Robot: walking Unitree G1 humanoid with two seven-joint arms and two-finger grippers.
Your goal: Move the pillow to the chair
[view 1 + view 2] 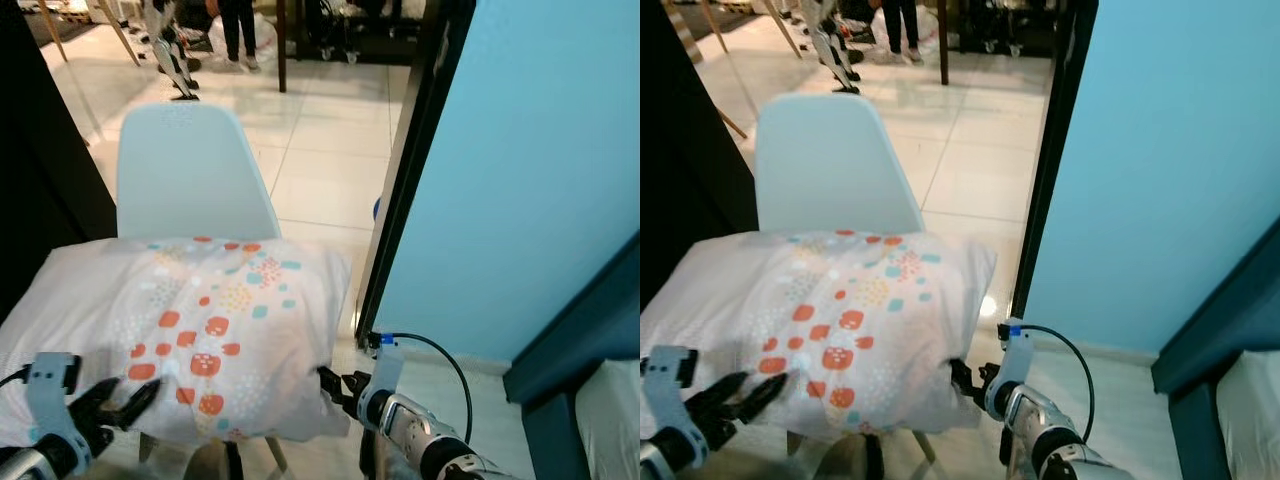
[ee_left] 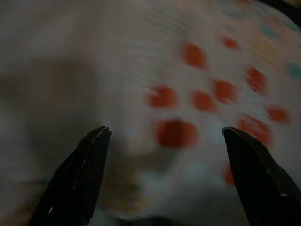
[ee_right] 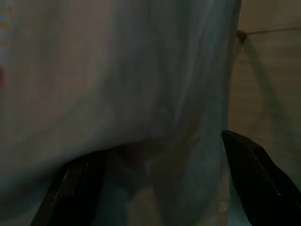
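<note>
One pillow [image 1: 200, 330] — long axis crosswise on chair [image 1: 185, 170].

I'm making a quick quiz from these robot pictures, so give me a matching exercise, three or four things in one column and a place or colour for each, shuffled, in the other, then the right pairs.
Things:
1. pillow
2. chair
3. wall
4. right gripper

Places or colours:
A. pale blue, backrest upright behind the pillow
B. light blue, on the robot's right
C. white with orange and teal spots, lying across the chair seat
D. at the pillow's near right corner, fingers apart

Pairs: 1-C, 2-A, 3-B, 4-D
</note>
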